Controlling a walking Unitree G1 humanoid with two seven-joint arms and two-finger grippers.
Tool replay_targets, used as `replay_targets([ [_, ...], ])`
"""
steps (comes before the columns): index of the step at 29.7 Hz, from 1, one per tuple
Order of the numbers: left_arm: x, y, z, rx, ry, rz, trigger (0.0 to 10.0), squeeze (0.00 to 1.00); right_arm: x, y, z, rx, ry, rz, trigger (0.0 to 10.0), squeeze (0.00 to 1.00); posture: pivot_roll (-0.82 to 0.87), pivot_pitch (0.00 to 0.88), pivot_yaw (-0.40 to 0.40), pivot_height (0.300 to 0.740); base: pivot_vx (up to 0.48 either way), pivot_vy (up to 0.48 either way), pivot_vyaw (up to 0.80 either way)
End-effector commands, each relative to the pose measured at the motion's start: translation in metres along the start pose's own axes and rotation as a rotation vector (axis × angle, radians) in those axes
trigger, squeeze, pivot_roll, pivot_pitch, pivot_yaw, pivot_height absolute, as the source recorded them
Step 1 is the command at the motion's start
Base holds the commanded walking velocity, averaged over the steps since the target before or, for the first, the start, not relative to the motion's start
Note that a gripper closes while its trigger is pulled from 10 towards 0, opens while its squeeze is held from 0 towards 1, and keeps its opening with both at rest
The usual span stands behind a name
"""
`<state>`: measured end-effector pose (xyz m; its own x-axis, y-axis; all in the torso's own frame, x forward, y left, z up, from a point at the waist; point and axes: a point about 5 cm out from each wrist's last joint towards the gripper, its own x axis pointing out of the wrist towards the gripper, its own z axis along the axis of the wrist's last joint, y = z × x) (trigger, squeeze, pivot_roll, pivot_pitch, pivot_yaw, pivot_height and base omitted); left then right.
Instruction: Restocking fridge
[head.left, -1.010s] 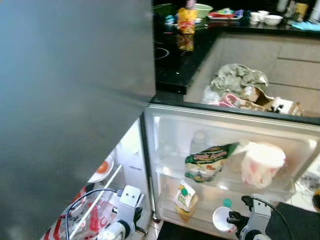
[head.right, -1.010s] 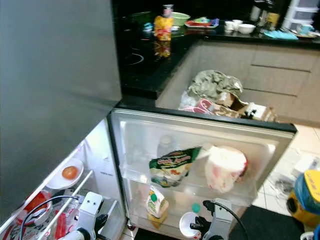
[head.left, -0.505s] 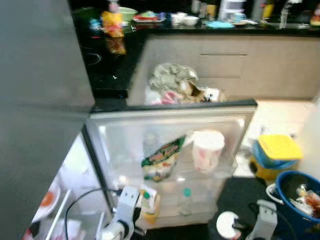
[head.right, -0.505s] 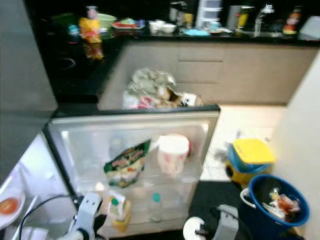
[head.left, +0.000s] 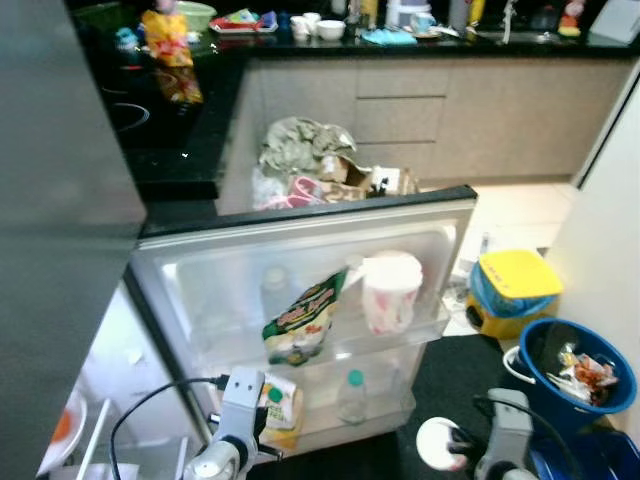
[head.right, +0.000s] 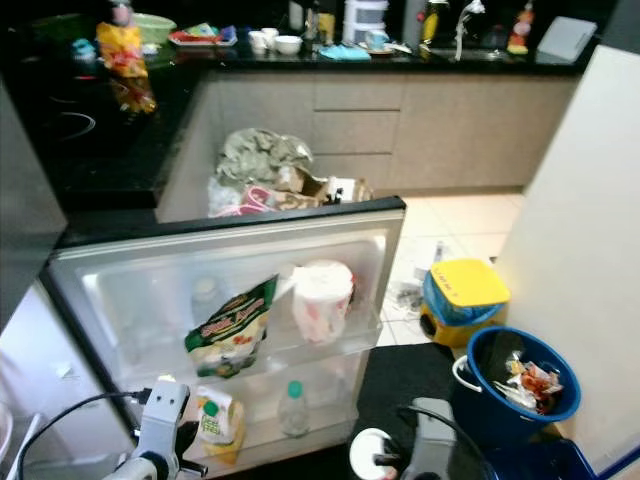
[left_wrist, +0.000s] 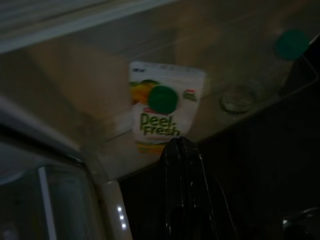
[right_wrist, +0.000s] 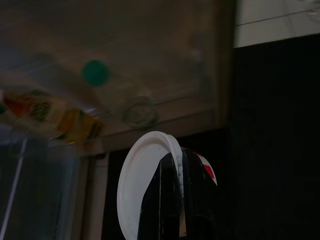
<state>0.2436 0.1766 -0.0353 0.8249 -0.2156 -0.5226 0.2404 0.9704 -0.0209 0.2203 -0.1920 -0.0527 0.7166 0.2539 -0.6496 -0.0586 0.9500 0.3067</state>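
The right gripper (right_wrist: 181, 155) has its two black fingers pressed together on the rim of a white-lidded tub (right_wrist: 142, 175), the lid's edge pinched between them and a red-and-white label showing at the side. In the head views this tub (head.left: 438, 443) sits low at the robot's right, over the dark floor mat (head.right: 400, 370), just outside the open fridge door (head.left: 300, 240). The left gripper (left_wrist: 181, 146) has its fingers together with nothing between them; its tip points at a juice carton (left_wrist: 162, 107) with a green cap, which stands just beyond it on the lower door shelf. Beside the carton on that shelf stands a clear bottle (head.left: 352, 395) with a green cap, between the carton and the held tub. On the upper door shelf a green snack bag (head.left: 300, 322) leans beside a white bag-wrapped container (head.left: 390, 290), touching it. To the robot's right, on the tiled floor, a yellow-lidded bin (head.right: 462, 298) stands next to a blue bucket (head.right: 520, 385) holding scraps. Behind the door, a heap of crumpled bags and cardboard (head.left: 310, 165) lies against the beige cabinets (head.right: 440, 120). Farthest off, the black countertop (head.left: 160, 120) carries a yellow packet (head.left: 165, 30), a green bowl (head.left: 195, 14) and white cups (head.left: 315, 26).
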Motion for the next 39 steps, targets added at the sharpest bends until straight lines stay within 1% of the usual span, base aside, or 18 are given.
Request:
replay_targets([
  [1,-0.006,0.009,-0.004,-0.001,-0.006,0.021,10.0,0.0,0.004,0.005,0.005,-0.033,0.0,0.018,10.0,0.0,0.02,0.005,-0.047,0.74,0.0,0.0,0.0],
  [2,-0.006,0.009,-0.004,-0.001,-0.006,0.021,10.0,0.0,0.004,0.005,0.005,-0.033,0.0,0.018,10.0,0.0,0.02,0.005,-0.047,0.74,0.0,0.0,0.0],
  [4,-0.011,0.015,-0.007,0.003,-0.012,0.034,10.0,0.0,0.009,0.014,0.008,-0.056,0.006,0.044,10.0,0.0,0.06,0.01,-0.066,0.74,0.0,0.0,0.0],
  [5,-0.011,0.015,-0.007,0.003,-0.012,0.034,10.0,0.0,0.009,0.014,0.008,-0.056,0.006,0.044,10.0,0.0,0.06,0.01,-0.066,0.74,0.0,0.0,0.0],
  [7,-0.017,0.022,-0.011,0.007,-0.015,0.052,10.0,0.0,0.014,0.024,0.007,-0.066,0.012,0.062,10.0,0.0,0.09,0.018,-0.064,0.74,0.0,0.0,0.0],
  [11,-0.019,0.024,-0.012,0.008,-0.018,0.058,10.0,0.0,0.015,0.027,0.005,-0.058,0.013,0.067,10.0,0.0,0.09,0.021,-0.059,0.74,0.0,0.0,0.0],
  [14,-0.021,0.027,-0.013,-0.008,-0.023,0.072,10.0,0.0,0.015,0.031,0.0,-0.017,0.008,0.065,10.0,0.0,0.09,0.025,-0.045,0.74,0.0,0.0,0.0],
  [17,-0.02,0.026,-0.012,-0.012,-0.023,0.071,10.0,0.0,0.014,0.03,-0.003,0.0,0.003,0.057,10.0,0.0,0.09,0.027,-0.036,0.74,0.0,-0.17,0.0],
  [19,-0.016,0.022,-0.008,-0.012,-0.023,0.056,10.0,0.0,0.012,0.027,-0.006,0.02,-0.002,0.035,10.0,0.0,0.05,0.027,-0.014,0.74,0.0,-0.48,0.0],
  [21,-0.016,0.022,-0.008,-0.012,-0.023,0.056,10.0,0.0,0.012,0.027,-0.006,0.02,-0.002,0.035,10.0,0.0,0.05,0.027,-0.014,0.74,0.0,-0.48,0.0],
  [22,-0.01,0.017,-0.002,-0.014,-0.025,0.04,10.0,0.0,0.008,0.018,-0.008,0.035,-0.017,0.008,10.0,0.0,0.02,0.026,-0.001,0.74,0.0,-0.48,0.0],
  [23,-0.01,0.017,-0.002,-0.014,-0.025,0.04,10.0,0.0,0.008,0.018,-0.008,0.035,-0.017,0.008,10.0,0.0,0.02,0.026,-0.001,0.74,0.0,-0.48,0.0],
  [27,-0.002,0.008,0.007,-0.027,-0.035,0.022,10.0,0.0,0.001,0.003,-0.008,0.046,-0.036,-0.035,10.0,0.0,-0.01,0.026,0.019,0.74,0.0,-0.48,0.0],
  [32,0.0,0.006,0.008,-0.025,-0.031,0.013,10.0,0.0,-0.001,-0.001,-0.008,0.049,-0.045,-0.046,10.0,0.0,-0.03,0.027,0.027,0.74,0.0,-0.48,0.0],
  [34,0.0,0.006,0.008,-0.023,-0.028,0.011,10.0,0.0,-0.002,-0.002,-0.008,0.051,-0.049,-0.049,10.0,0.0,-0.03,0.027,0.027,0.74,0.0,0.0,0.0],
  [39,0.002,0.009,0.009,-0.045,-0.011,0.045,10.0,0.0,-0.007,-0.01,-0.009,0.04,-0.054,-0.066,10.0,0.0,-0.05,0.027,0.021,0.74,0.0,0.0,0.0],
])
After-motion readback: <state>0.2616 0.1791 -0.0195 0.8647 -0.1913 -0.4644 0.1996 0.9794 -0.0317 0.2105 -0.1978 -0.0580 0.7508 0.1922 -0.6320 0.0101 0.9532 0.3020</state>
